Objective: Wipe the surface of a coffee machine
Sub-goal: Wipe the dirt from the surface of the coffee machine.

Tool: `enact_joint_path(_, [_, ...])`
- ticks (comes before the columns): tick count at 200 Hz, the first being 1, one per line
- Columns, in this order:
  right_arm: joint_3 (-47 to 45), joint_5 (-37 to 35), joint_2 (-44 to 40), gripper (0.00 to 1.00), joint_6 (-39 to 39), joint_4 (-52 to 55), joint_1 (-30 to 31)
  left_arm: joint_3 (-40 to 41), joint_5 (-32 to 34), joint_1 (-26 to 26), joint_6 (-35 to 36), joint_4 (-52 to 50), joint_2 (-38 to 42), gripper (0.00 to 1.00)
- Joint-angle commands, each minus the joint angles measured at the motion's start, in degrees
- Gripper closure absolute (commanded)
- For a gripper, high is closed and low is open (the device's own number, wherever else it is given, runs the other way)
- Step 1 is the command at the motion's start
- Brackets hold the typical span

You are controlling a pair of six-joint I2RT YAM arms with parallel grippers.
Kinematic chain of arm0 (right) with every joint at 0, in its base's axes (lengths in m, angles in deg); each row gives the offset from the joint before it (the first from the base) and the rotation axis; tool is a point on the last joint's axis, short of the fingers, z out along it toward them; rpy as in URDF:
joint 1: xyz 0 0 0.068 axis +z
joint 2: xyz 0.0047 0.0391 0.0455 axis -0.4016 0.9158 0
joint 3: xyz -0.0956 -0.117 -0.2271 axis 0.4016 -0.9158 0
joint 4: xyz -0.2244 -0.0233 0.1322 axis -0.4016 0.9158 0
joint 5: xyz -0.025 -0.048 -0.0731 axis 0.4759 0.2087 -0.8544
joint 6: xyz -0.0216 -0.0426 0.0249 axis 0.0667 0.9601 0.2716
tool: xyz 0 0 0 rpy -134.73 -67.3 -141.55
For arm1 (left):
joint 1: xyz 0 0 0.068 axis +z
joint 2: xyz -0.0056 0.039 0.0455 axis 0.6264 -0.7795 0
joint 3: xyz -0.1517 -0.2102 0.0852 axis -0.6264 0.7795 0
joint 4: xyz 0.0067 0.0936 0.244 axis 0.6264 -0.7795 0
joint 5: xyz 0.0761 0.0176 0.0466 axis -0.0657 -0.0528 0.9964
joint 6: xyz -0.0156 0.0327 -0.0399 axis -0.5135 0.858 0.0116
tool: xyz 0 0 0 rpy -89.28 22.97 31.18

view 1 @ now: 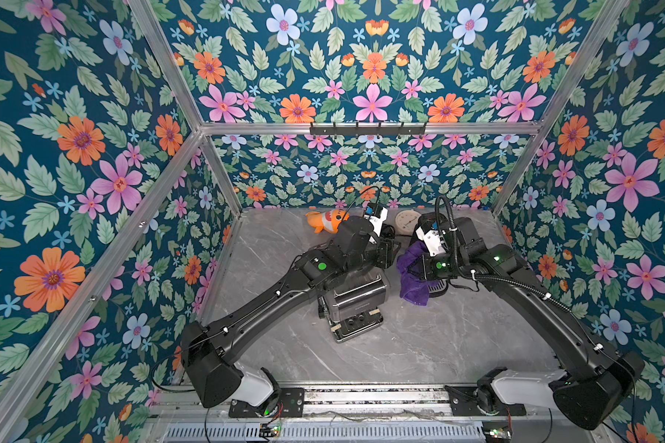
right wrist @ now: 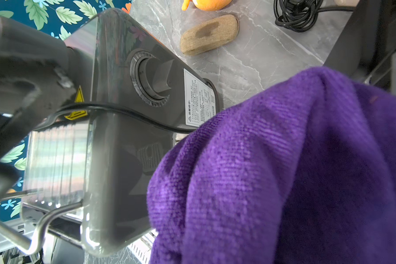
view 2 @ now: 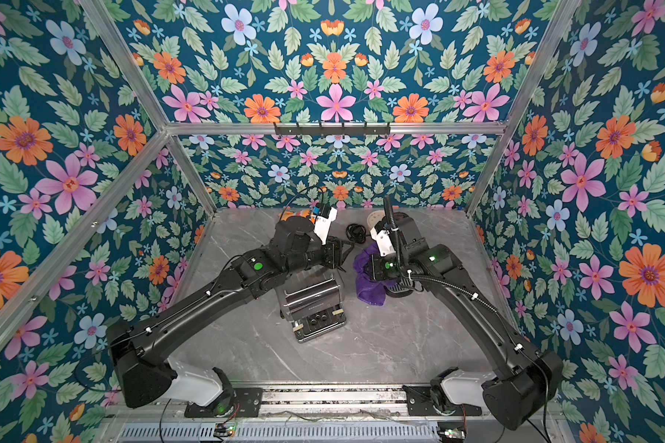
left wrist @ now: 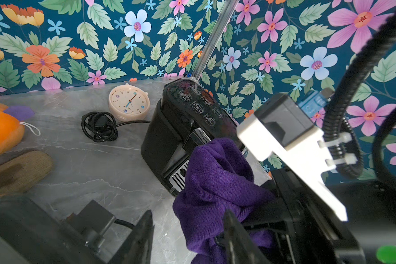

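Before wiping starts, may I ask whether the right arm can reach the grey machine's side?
Probably yes: the right end effector, shut on the purple cloth, hangs beside the grey machine; the left arm covers its top.

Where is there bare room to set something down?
Free: front of the grey marble tabletop, between the silver box-shaped machine and metal base rail; also the strip along the left floral wall. Crowded: the rear, with orange fish toy, cream round clock, coiled black cable, purple cloth.

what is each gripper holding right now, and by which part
The right gripper is shut on the purple cloth, pinching a bunched fold while the rest hangs loose. The left gripper is open and holds nothing.
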Motion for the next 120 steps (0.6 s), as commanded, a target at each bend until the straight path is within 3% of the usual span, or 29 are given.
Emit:
enact_joint_path(1, [0.6, -2.6, 0.1, 1.0, 0.9, -1.1, 0.1, 0.2, 0.4, 0.1, 0.4, 0.4, 0.5, 0.5])
enact_joint_path(66, [7.7, -16.1, 5.9, 1.0, 8.6, 2.0, -0.2, 0.5, 0.2, 0.1, 0.6, 0.8, 0.5, 0.5])
enact_joint_path(120, [18.4, -19.5, 14.7, 1.0, 13.0, 5.0, -1.4, 0.3, 0.2, 0.1, 1.2, 0.5, 0.7, 0.5])
